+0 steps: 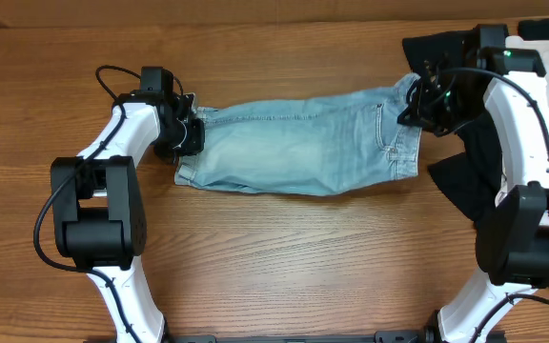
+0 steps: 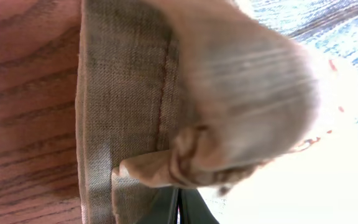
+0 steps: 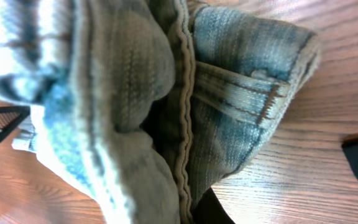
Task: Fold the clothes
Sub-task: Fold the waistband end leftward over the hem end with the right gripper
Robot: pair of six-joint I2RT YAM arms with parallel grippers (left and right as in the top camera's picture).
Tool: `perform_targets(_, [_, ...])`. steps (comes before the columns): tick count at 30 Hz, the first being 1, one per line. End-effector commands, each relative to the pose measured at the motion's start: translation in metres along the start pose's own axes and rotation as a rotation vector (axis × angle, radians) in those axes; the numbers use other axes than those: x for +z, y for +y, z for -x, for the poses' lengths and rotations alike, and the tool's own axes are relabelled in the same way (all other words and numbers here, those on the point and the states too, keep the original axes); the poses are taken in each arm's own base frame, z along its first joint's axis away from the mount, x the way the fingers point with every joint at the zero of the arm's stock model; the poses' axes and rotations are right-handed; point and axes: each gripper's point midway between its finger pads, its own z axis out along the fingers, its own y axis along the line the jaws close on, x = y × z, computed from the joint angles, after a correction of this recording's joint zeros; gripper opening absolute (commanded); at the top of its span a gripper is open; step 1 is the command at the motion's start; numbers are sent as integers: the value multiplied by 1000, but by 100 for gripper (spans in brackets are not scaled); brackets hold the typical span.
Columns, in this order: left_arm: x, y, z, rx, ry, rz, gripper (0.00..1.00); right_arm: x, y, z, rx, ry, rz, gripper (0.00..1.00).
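Observation:
The pale blue denim shorts stretch across the middle of the wooden table, with the right end lifted off it. My left gripper is shut on the shorts' left end, the hem side; in the left wrist view the hem fills the frame above the closed fingers. My right gripper is shut on the right end, at the waistband; the right wrist view shows bunched denim with a belt loop. A black garment and a cream-white garment lie at the right.
The black garment spreads under and around my right arm at the table's right edge. The cream-white garment lies at the far right corner. A cardboard-coloured strip runs along the back edge.

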Motion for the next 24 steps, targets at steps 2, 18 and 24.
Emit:
perform_targets(2, [6,12,-14,-28,37,29,4,-26,18,10,-36,-60,10,4])
perform_targets(18, [7,8,-14,-25,37,20,4,24,158,-18,-128,-51,121,4])
perform_targets(24, [7,8,-14,-25,37,20,4,51,207,-24,-119,-122,110,4])
